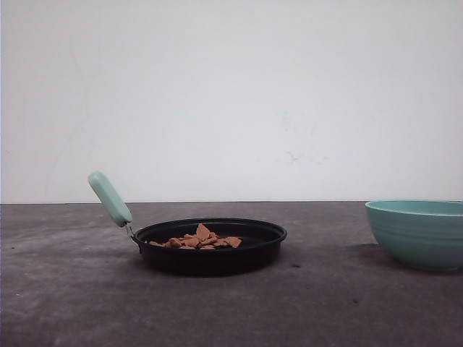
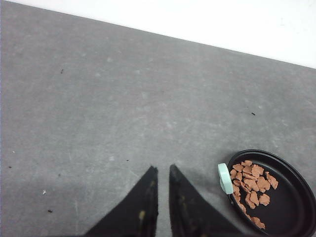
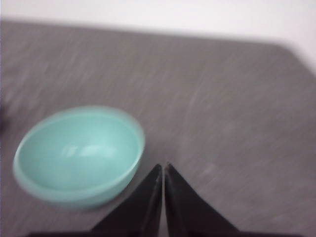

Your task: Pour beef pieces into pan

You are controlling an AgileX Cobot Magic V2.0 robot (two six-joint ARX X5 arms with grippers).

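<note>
Both tools near-closed, holding nothing: left tool (image 2: 163, 173), right tool (image 3: 163, 170) | beef pieces (image 1: 197, 238) already in pan (image 1: 210, 246) | bowl (image 3: 79, 155) beside right tool looks empty | you likely just retract.

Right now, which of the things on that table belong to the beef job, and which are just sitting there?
Part of the job:
- beef pieces, already lying in the pan
- pan, black with a mint handle
- teal bowl, empty, likely what they were poured from

Just there:
- nothing else on the grey table
</note>
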